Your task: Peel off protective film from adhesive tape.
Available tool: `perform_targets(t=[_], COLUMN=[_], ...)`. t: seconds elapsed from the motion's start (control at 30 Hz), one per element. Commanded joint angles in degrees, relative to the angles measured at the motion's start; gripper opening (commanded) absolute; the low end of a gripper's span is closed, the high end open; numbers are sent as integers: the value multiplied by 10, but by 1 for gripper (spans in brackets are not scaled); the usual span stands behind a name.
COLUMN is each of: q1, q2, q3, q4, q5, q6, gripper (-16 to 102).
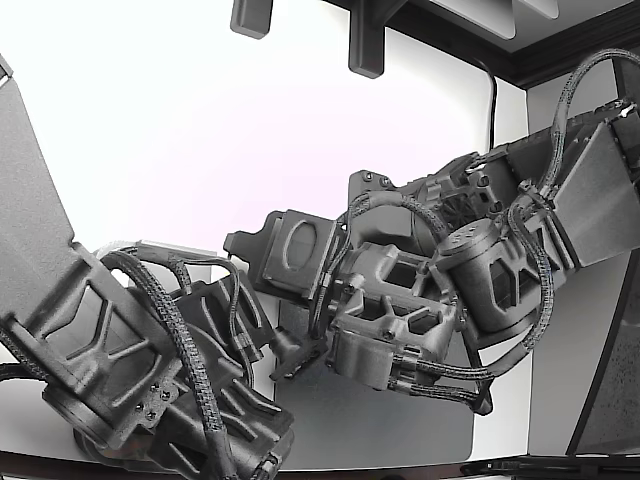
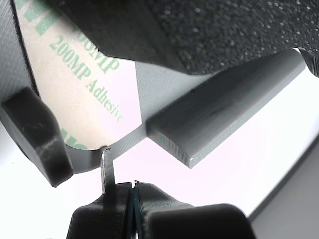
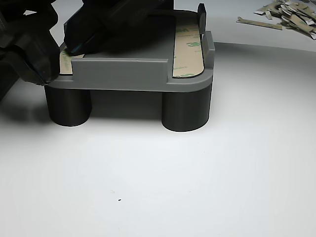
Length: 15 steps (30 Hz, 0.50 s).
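So far the job looks only just begun: in the wrist view the gripper [image 2: 130, 191] has its tips pressed together, and a thin blade on one finger reaches to the rounded end of the film [image 2: 79, 94], and the film still lies flat on its tape. That strip sits along one side edge of the gray block [image 3: 126, 71]. Another strip [image 3: 189, 49] on the far side edge still looks covered, while peeled scraps [image 3: 289, 17] lie at the table's back corner.
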Motion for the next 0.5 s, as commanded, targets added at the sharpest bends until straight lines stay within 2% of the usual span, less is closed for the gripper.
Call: perform_targets(t=[0.0, 0.47], q1=[-6, -6], q2=[9, 2], q3=[-11, -18], q4=[-2, 2], q5=[3, 3], q6=[-1, -1], gripper=[-11, -11])
